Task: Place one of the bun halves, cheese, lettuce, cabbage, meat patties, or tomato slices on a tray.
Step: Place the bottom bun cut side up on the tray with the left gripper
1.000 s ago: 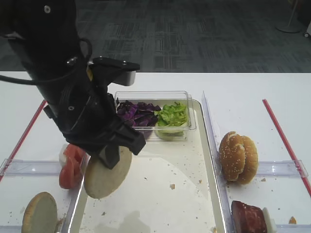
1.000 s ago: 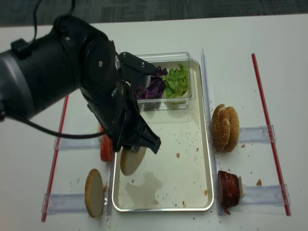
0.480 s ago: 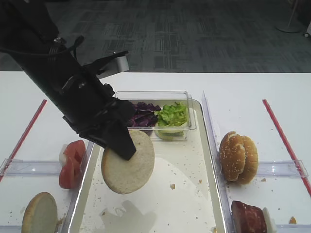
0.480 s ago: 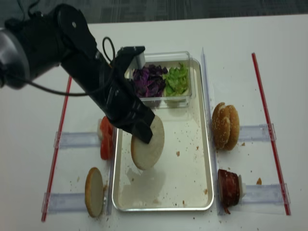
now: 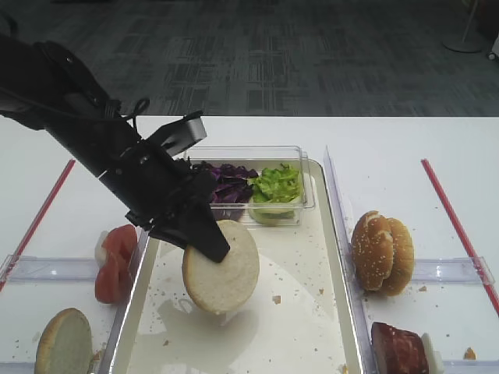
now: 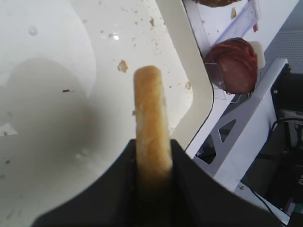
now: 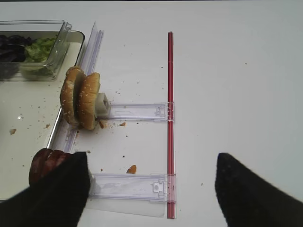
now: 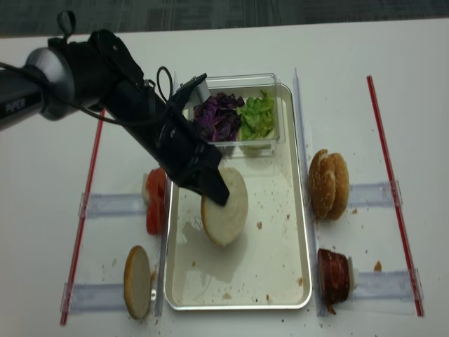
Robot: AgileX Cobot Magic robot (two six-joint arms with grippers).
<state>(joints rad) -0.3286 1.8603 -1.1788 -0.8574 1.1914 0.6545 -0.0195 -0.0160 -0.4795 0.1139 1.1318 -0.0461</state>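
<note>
My left gripper (image 5: 209, 243) is shut on a plain bun half (image 5: 224, 271), holding it on edge by its upper rim. The bun half hangs tilted low over the middle of the metal tray (image 5: 300, 327); whether its lower edge touches the floor I cannot tell. The left wrist view shows the bun's tan edge (image 6: 150, 113) between the dark fingers (image 6: 187, 163), above the tray's crumbed floor (image 6: 52, 71). My right gripper (image 7: 151, 189) stands open over the table to the right, nothing between its fingers.
A clear box at the tray's far end holds cabbage (image 5: 222, 183) and lettuce (image 5: 277, 183). Tomato slices (image 5: 115, 261) and another plain bun half (image 5: 62, 343) stand left of the tray. Sesame buns (image 5: 382, 251) and meat patties (image 5: 398, 347) stand to its right.
My left arm has carried the bun half from the tray's left rim rightward to its middle and lowered it. The right gripper's earlier state is not shown.
</note>
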